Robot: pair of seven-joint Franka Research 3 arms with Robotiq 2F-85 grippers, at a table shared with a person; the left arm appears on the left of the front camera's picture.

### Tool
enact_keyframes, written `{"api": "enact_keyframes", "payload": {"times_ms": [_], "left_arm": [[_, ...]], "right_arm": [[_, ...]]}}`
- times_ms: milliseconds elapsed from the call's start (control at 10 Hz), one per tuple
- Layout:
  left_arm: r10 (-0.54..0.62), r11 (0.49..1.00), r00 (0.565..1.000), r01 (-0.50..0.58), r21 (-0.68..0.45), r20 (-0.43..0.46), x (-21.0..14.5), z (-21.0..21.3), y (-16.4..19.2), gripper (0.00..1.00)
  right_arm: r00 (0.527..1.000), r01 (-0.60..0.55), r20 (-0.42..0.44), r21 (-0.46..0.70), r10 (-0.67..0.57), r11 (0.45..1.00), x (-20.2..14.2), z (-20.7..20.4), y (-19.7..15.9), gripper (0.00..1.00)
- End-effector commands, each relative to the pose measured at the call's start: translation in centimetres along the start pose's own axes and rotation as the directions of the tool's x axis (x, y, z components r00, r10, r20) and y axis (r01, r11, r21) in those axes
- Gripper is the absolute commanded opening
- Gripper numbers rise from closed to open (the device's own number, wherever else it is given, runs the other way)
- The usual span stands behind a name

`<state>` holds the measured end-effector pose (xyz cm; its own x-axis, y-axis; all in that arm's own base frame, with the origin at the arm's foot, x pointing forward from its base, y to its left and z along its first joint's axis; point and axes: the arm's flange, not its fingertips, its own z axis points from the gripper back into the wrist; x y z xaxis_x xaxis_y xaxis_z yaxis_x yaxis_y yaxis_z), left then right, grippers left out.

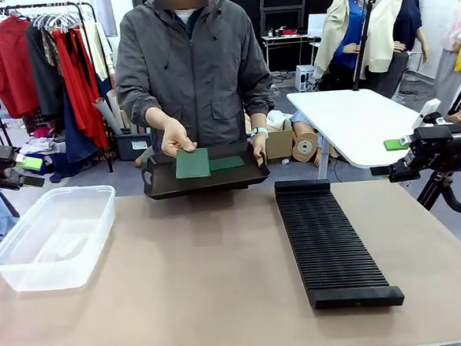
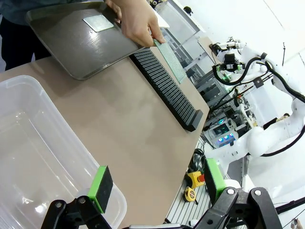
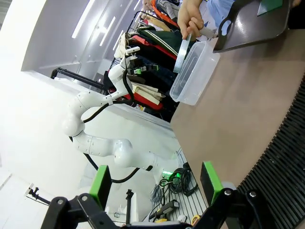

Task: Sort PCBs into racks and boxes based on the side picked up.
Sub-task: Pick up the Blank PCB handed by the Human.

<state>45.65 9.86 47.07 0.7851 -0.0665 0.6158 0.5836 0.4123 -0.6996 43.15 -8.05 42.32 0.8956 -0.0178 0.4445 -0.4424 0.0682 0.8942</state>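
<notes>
A person at the far side holds a flat black tray (image 1: 162, 186) above the table edge. One hand lifts a dark green PCB (image 1: 192, 163) off it. A second PCB (image 1: 227, 163) lies flat on the tray. In the left wrist view the lifted PCB (image 2: 169, 59) shows edge-on and speckled, and the other PCB (image 2: 98, 22) lies pale on the tray. The black slotted rack (image 1: 330, 241) lies right of centre. The clear box (image 1: 53, 237) stands empty at the left. My left gripper (image 1: 24, 167) hovers open beyond the box, and my right gripper (image 1: 399, 149) is open off the table's right side.
A white side table (image 1: 353, 121) stands behind my right gripper. The brown tabletop (image 1: 198, 278) between box and rack is bare. Clothes racks and cardboard rolls are behind the person. In the left wrist view the box (image 2: 38, 157) lies just below my open fingers (image 2: 101, 188).
</notes>
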Motion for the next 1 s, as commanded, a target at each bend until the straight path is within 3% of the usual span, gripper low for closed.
{"api": "enact_keyframes", "payload": {"times_ms": [0, 300, 600, 900], "left_arm": [[0.078, 0.997, 0.997, -0.078, -0.018, 0.021, 0.6, -0.8, 0.5, 1.0], [0.246, 0.965, 0.967, -0.238, -0.11, 0.062, 1.9, -4.0, 1.8, 1.0], [0.294, 0.952, 0.955, -0.29, -0.1, 0.029, 1.8, -7.9, 2.8, 1.0], [0.353, 0.919, 0.935, -0.351, -0.179, -0.021, 1.8, -11.6, 4.2, 1.0]], "right_arm": [[1.0, -0.007, 0.001, -0.001, 0.007, 1.0, 0.1, 0.1, 0.0, 1.0], [1.0, -0.007, 0.001, -0.001, 0.007, 1.0, 0.1, 0.1, 0.0, 1.0], [1.0, -0.007, 0.001, -0.001, 0.007, 1.0, 0.1, 0.1, 0.0, 1.0], [1.0, -0.007, 0.001, -0.001, 0.007, 1.0, 0.1, 0.1, 0.0, 1.0]]}}
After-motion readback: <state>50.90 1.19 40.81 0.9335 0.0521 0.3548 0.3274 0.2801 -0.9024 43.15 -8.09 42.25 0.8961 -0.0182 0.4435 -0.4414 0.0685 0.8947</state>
